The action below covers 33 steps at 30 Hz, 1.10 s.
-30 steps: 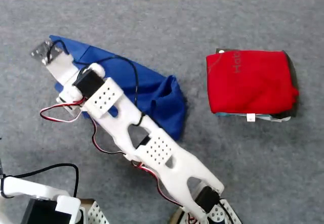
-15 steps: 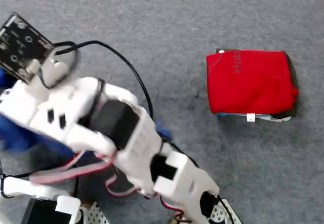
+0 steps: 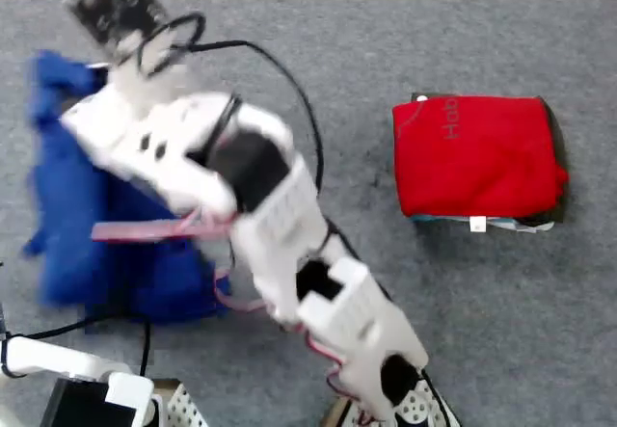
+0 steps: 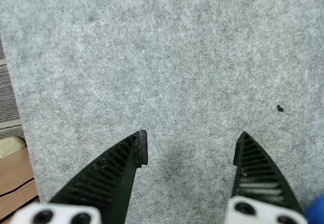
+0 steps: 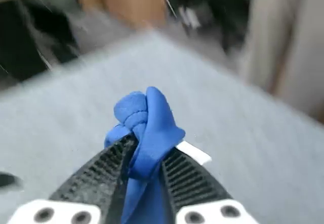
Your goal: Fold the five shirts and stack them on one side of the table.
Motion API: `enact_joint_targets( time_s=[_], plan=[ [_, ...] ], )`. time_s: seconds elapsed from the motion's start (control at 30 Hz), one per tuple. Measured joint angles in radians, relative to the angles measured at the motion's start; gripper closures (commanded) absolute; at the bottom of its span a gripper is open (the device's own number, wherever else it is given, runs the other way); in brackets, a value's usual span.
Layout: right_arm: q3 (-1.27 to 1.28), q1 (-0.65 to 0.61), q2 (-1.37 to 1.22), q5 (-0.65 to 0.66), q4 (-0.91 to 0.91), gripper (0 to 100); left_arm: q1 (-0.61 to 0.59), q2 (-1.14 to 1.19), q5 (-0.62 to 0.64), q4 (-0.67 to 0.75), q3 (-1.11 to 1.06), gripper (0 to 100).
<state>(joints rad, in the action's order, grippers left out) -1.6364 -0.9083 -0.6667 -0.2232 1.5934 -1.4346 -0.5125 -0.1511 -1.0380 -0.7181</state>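
Raising blue shirt higher

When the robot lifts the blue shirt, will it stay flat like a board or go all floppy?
Probably floppy: the blue cloth shirt droops in loose folds in the high view. It likely squashes easily, since a bunched wad sits pinched in the right gripper. It probably won't slip: the ribbed pads grip it.

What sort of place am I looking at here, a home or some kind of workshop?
Probably a robotics lab bench: a grey felt-covered table, a white robot arm with exposed wiring holding a blue shirt, and a folded stack topped by a red shirt.
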Motion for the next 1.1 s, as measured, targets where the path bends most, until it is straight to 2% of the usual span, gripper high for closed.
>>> enact_joint_targets(
  time_s=[0.07,0.2,0.33,0.57,0.7,0.87,0.93,1.1],
  plan=[
    [0.000,0.080,-0.063,0.005,0.071,99.4,0.000,0.000,0.000,0.000,0.000,72],
    [0.000,0.230,-0.216,0.153,0.169,99.4,0.000,0.000,0.000,0.000,0.000,72],
    [0.002,0.358,-0.354,0.288,0.178,99.4,0.008,0.000,0.000,0.000,0.000,72],
    [0.006,0.514,-0.419,0.427,0.178,99.4,0.035,0.000,0.000,0.000,0.000,72],
    [0.103,0.594,-0.417,0.488,0.178,99.4,0.066,0.000,0.000,0.000,0.000,72],
    [0.365,0.649,-0.396,0.568,0.178,98.9,0.106,0.000,0.000,0.000,0.000,72],
    [0.479,0.652,-0.364,0.592,0.178,93.2,0.124,0.000,0.000,0.000,0.000,72],
    [0.592,0.654,-0.267,0.586,0.178,61.8,0.147,0.000,0.000,0.000,0.000,72]
  ],
)
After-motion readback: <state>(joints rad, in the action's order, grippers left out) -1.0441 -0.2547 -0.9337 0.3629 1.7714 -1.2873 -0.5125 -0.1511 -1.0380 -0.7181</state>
